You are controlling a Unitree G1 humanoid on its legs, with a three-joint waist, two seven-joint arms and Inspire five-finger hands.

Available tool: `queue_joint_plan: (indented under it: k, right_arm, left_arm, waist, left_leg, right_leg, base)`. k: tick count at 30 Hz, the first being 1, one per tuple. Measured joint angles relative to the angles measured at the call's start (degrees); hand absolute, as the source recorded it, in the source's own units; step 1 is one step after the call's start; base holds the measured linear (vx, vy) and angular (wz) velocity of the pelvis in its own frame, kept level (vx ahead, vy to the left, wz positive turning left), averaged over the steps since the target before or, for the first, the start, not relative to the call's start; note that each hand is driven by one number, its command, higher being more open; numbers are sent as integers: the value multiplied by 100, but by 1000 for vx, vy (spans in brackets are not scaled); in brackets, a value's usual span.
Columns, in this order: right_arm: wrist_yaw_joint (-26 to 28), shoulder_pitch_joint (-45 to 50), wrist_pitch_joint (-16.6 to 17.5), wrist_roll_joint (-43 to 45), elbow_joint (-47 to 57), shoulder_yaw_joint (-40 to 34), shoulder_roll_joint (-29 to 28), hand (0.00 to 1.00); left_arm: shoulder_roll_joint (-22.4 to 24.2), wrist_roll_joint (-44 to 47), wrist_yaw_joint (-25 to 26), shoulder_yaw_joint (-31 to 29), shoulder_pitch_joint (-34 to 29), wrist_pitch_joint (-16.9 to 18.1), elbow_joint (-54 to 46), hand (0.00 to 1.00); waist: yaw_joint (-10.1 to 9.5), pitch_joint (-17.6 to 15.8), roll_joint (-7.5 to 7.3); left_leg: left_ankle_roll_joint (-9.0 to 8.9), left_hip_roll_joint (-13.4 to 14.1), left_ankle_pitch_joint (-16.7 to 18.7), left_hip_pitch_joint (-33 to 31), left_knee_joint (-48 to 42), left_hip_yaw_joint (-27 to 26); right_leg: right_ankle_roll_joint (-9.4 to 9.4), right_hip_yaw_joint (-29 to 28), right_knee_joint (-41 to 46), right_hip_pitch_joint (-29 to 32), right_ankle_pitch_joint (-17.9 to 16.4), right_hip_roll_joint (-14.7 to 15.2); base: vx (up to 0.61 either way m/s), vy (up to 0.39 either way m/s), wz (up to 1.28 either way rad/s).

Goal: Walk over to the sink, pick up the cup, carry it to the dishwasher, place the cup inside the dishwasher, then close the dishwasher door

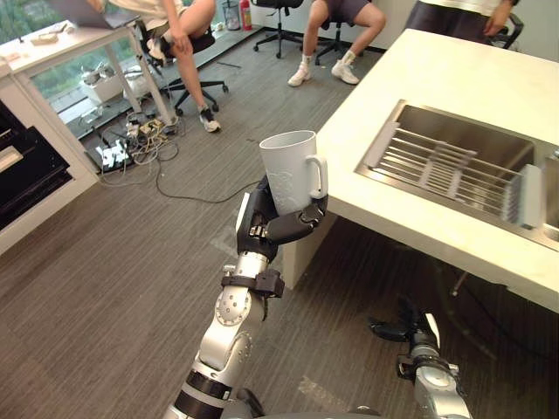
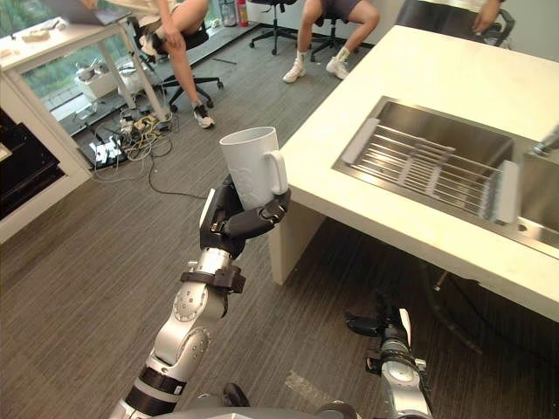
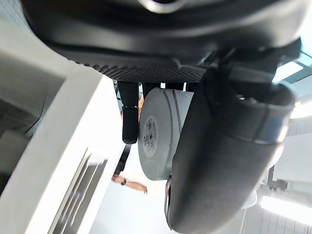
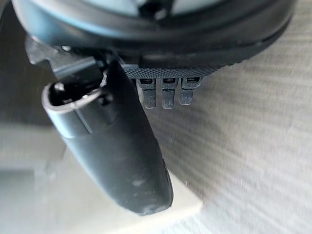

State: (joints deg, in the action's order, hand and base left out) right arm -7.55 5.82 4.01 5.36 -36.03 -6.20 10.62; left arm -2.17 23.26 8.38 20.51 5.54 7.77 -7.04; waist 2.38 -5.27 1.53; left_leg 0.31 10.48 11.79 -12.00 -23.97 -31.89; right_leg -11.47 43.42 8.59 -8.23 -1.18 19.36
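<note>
The left arm rises from the 7 o'clock edge of the head view, forearm close to vertical, and carries the left hand (image 1: 278,223) up to the middle of the scene. That hand is clasped around the lower part of the white cup (image 1: 290,170): its fingers wrap the far side and the thumb (image 3: 224,161) presses across the other, with the cup's round base (image 3: 156,131) showing between them in the left wrist view. The cup stands upright in the air above the grey floor (image 1: 113,262), mouth up, its handle (image 1: 318,177) turned toward 3 o'clock and just beside the corner of the pale counter (image 1: 437,78). The steel sink (image 1: 454,127), with a wire rack (image 1: 437,166) lying in it, is set in that counter at 3 o'clock from the cup, well apart from it. The right hand (image 1: 403,328) hangs low at 5 o'clock, under the counter's edge, its fingers (image 4: 168,95) loosely bent and grasping nothing. At 12 o'clock people (image 1: 188,35) sit on office chairs, and a tangle of cables (image 1: 131,144) lies on the floor at 10 o'clock.
</note>
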Motion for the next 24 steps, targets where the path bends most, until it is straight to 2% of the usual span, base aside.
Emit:
queue_joint_plan:
  k: [2,3,4,5,6,7,8,10,11,12,13,14,15,16,17,18,19,21,22,23,24]
  right_arm:
    - [76,-46,-43,-1,-164,68,-50,90]
    - [86,-57,-59,-1,-181,106,-65,90]
    - [97,-60,-75,-2,-182,204,-85,90]
    - [118,-66,-81,-3,-185,249,-99,90]
    - [165,-71,-82,-1,-188,317,-198,90]
    - [224,-55,-80,-1,-191,337,-323,90]
    - [241,-45,-80,-1,-192,341,-370,90]
    - [259,-7,-79,0,-189,397,-402,90]
    - [259,7,-79,3,-187,399,-404,90]
    - [257,104,-80,4,-152,394,-409,90]
    - [268,203,-103,5,-116,391,-433,90]
    - [265,252,-125,4,-57,382,-462,90]
    - [250,398,-147,4,195,372,-552,90]
    - [246,480,-147,5,391,409,-612,90]
    - [249,489,-149,5,495,434,-563,90]
    - [260,501,-150,10,742,436,-536,90]
    - [264,495,-149,10,884,442,-543,90]
    - [243,335,-102,10,1234,426,-540,90]
    - [240,250,-40,10,1315,425,-490,90]
    - [244,222,-15,10,1333,427,-481,90]
    - [250,214,5,10,1368,424,-478,90]
  left_arm:
    - [15,65,-8,136,-6,-12,27,30]
    - [16,79,-8,141,-9,-32,35,30]
    - [12,104,-10,167,-13,-78,42,30]
    - [3,105,-10,208,-20,-91,41,30]
    - [-78,106,-10,234,-18,-91,48,30]
    - [-184,104,-8,261,-19,-91,66,30]
    - [-215,104,-7,264,-19,-91,82,30]
    - [-217,99,-8,275,-16,-89,118,30]
    - [-215,99,-8,296,-3,-88,131,30]
    - [-178,99,-7,407,94,-84,263,30]
    - [-112,98,-5,524,178,-87,398,30]
    - [-87,98,-4,563,178,-87,415,30]
    - [-65,85,-11,611,178,-88,391,30]
    - [-49,79,-17,637,180,-88,348,30]
    - [78,72,-23,648,155,-109,349,30]
    - [164,45,-36,666,165,-109,270,30]
    - [177,44,-64,660,180,-107,216,30]
    - [202,46,-115,573,235,-102,119,30]
    - [200,46,-115,508,222,-103,107,30]
    - [202,46,-115,474,195,-103,102,30]
    - [203,47,-115,450,150,-103,76,30]
  waist:
    - [-166,20,33]
    - [-173,17,29]
    - [-146,14,24]
    - [-154,11,28]
    - [-137,-1,36]
    - [-91,-36,44]
    - [-57,-69,34]
    - [36,-105,25]
    - [46,-114,30]
    - [66,-133,52]
    - [52,-171,53]
    - [16,-177,43]
    - [7,-226,-61]
    - [51,-262,-188]
    - [75,-291,-128]
    - [12,-256,-68]
    - [-28,-269,-98]
    - [-154,-313,-183]
    - [-155,-311,-180]
    - [-176,-311,-185]
    - [-202,-301,-168]
  left_leg:
    - [89,-224,456,-135,-483,284]
    - [133,-349,504,-92,-473,356]
    - [240,-633,568,21,-356,548]
    - [317,-765,579,112,-259,643]
    - [474,-924,566,275,-69,861]
    - [578,-1060,478,508,218,1146]
    - [587,-1135,430,653,375,1280]
    - [614,-1419,368,1042,715,1859]
    - [613,-1462,369,1098,741,2021]
    - [605,-1492,373,1186,768,2422]
    - [516,-1481,423,1276,733,2828]
    - [438,-1477,466,1303,691,2979]
    - [165,-1505,621,1333,453,3058]
    - [-87,-1535,772,1300,194,3053]
    - [-221,-1382,846,1233,-59,3041]
    - [-360,-1109,903,971,-517,2837]
    - [-287,-872,951,871,-622,2617]
    - [-490,47,955,762,-307,1892]
    - [-616,359,750,820,113,1600]
    - [-659,445,482,921,290,1418]
    - [-643,481,-38,1115,608,1195]
  right_leg:
    - [-14,228,412,-153,6,338]
    - [18,208,768,-127,-5,517]
    - [642,-78,1708,91,30,948]
    - [1118,-513,2231,347,106,1085]
    - [1003,-1891,3108,902,-110,853]
    - [740,-2924,3592,1287,-629,208]
    - [719,-3188,3674,1395,-842,-45]
    - [767,-3706,3287,1866,-1498,-844]
    - [780,-3926,3102,2003,-1579,-1054]
    - [803,-4560,2765,2257,-1630,-1551]
    - [742,-5333,2381,2402,-1592,-2040]
    - [721,-5642,2182,2453,-1540,-2202]
    - [741,-5854,1657,2430,-1130,-2200]
    - [657,-5652,1497,2366,-415,-1994]
    - [695,-5260,1536,2220,-519,-1944]
    - [800,-4905,1320,2026,-531,-1863]
    - [840,-4808,1235,1945,-555,-1859]
    - [975,-4288,1200,1745,-639,-1782]
    - [1034,-4018,1195,1627,-682,-1693]
    - [1037,-3935,1197,1569,-692,-1643]
    - [1021,-3867,1202,1491,-706,-1596]
  base:
    - [196,366,80]
    - [189,366,86]
    - [154,311,81]
    - [199,351,101]
    - [229,253,105]
    - [239,196,116]
    - [257,127,134]
    - [271,85,133]
    - [359,10,147]
    - [315,-40,175]
    - [319,-69,177]
    - [251,-95,184]
    - [294,-127,169]
    - [359,-179,205]
    - [340,-171,200]
    - [266,-164,174]
    - [198,-193,170]
    - [105,-212,156]
    - [43,-90,119]
    - [34,10,87]
    - [23,84,49]
